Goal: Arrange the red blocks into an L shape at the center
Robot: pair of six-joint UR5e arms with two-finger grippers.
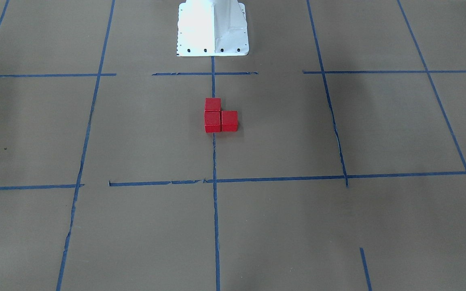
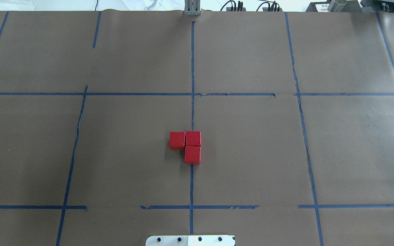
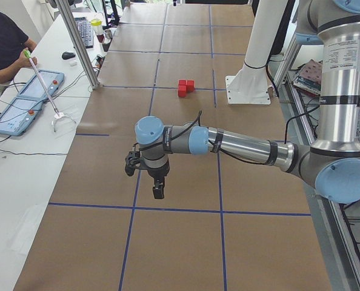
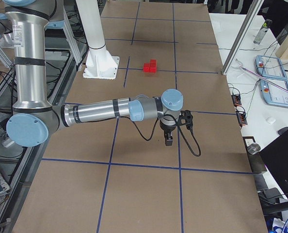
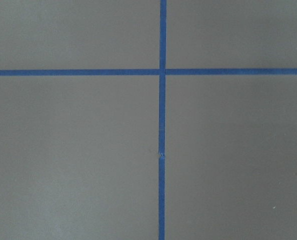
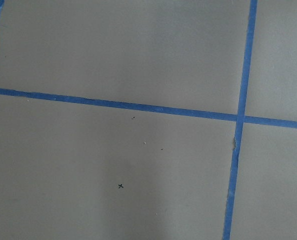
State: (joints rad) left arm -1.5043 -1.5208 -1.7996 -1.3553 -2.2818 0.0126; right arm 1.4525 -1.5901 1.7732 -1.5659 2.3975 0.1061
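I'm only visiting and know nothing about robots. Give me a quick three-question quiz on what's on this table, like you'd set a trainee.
1. True or false: the three red blocks lie touching one another in an L.
2. How many blocks sit on the long blue tape line? A) one B) two C) three
3. Short answer: is the left gripper or the right gripper touching the blocks?
Key: 1 true; 2 B; 3 no, both hang well away from them.
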